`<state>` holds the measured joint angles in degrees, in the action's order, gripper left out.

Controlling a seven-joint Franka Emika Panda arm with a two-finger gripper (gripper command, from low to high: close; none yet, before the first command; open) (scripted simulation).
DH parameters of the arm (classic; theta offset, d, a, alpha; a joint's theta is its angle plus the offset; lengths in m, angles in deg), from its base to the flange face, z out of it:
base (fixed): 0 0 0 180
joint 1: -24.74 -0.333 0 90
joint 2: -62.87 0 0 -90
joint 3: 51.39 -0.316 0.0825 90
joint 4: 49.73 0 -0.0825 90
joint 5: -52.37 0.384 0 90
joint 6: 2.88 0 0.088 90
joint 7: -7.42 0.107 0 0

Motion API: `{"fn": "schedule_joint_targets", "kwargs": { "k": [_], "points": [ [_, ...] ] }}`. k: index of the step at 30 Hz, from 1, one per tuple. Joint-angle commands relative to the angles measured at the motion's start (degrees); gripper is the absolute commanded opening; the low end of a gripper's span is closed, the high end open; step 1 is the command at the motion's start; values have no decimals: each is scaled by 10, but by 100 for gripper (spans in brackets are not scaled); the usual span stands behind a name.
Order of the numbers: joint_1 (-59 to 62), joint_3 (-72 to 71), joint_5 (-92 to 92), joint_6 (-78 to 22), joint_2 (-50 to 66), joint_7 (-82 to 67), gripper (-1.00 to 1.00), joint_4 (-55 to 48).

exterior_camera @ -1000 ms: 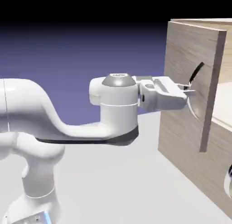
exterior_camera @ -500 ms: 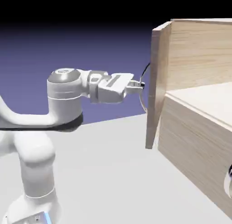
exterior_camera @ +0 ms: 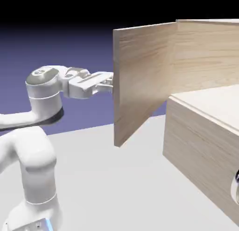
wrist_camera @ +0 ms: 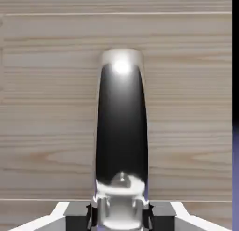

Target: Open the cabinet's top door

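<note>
In the exterior view the cabinet [exterior_camera: 205,132] stands at the right on the pale surface [exterior_camera: 116,188], and its top door [exterior_camera: 140,80] is swung far out toward the left, so that its inner wood-grain face shows and its free edge stands upright near the middle of the picture. The opened compartment shows a pale floor behind it, above the lower front panel [exterior_camera: 196,164]. The white arm [exterior_camera: 32,155] rises at the lower left and reaches level to the right; its claw [exterior_camera: 111,81] meets the door's free edge from the left, on the door's hidden outer side, so the handle cannot be seen here. In the hand view the door's outer wood grain fills the picture, and the dark, glossy handle [wrist_camera: 121,127] runs up the middle from the bottom edge, large and close. The grey fingertips [wrist_camera: 77,211] sit at either side of the handle's lower end, pressed tight against it: the claw is closed firmly on the handle, with no gap visible between pads and metal.
</note>
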<state>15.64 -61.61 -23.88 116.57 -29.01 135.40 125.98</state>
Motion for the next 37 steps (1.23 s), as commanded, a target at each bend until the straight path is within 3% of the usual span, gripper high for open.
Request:
{"fn": "schedule_joint_targets", "kwargs": {
  "k": [1, 16, 37],
  "points": [
    [-5, -21, 20, -14, 0, -1, -100, -2],
    [5, -332, 299, -245, 96, 20, -100, -132],
    [357, -619, 489, -565, 198, 6, -100, -557]
  ]
}}
